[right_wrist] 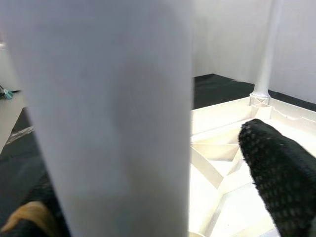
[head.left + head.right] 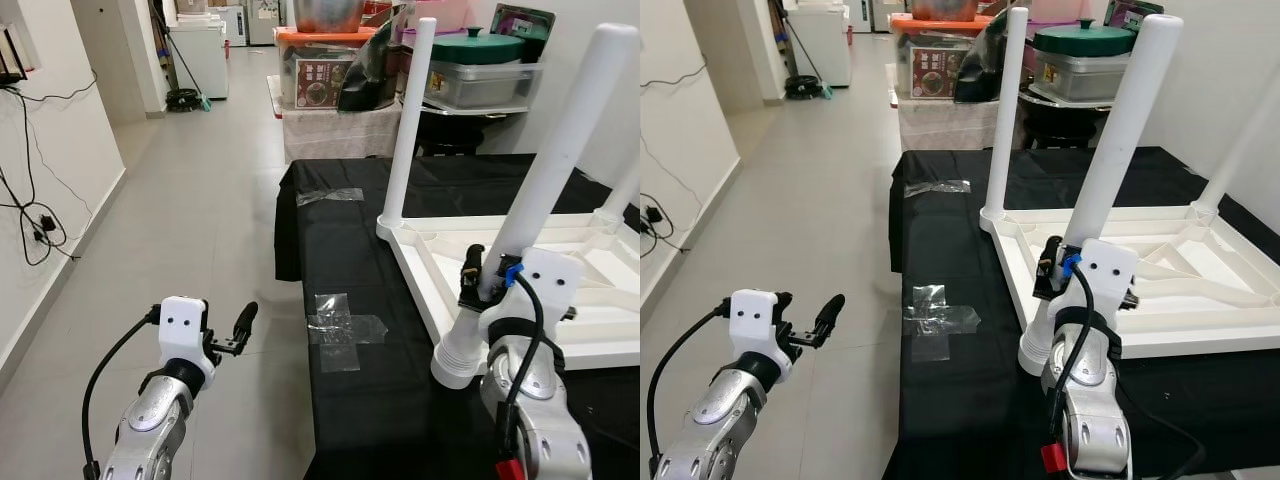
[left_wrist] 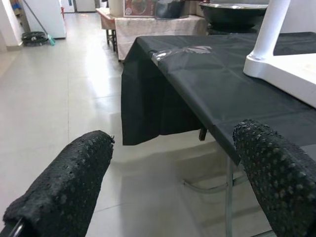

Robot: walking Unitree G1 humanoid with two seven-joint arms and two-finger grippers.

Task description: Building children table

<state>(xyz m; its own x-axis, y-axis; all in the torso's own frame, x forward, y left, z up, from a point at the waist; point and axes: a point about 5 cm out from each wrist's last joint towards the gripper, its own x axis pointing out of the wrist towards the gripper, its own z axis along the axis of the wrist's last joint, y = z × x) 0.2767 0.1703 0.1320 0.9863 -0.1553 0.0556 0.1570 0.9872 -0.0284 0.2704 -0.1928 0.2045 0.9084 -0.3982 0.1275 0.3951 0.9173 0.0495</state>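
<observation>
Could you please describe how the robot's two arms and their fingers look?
Both arms are silver metal with a white plastic block at the wrist and a black cable looping along them. The left gripper and right gripper have long black fingers with dotted, textured pads. A red connector sits low on the right arm.

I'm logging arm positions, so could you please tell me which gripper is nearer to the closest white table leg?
Right. The right gripper is around the near table leg, low on it; the left gripper hovers open over the floor, beside the black table.

Bright even daylight, close leg (image 1: 113,113) blurred
</observation>
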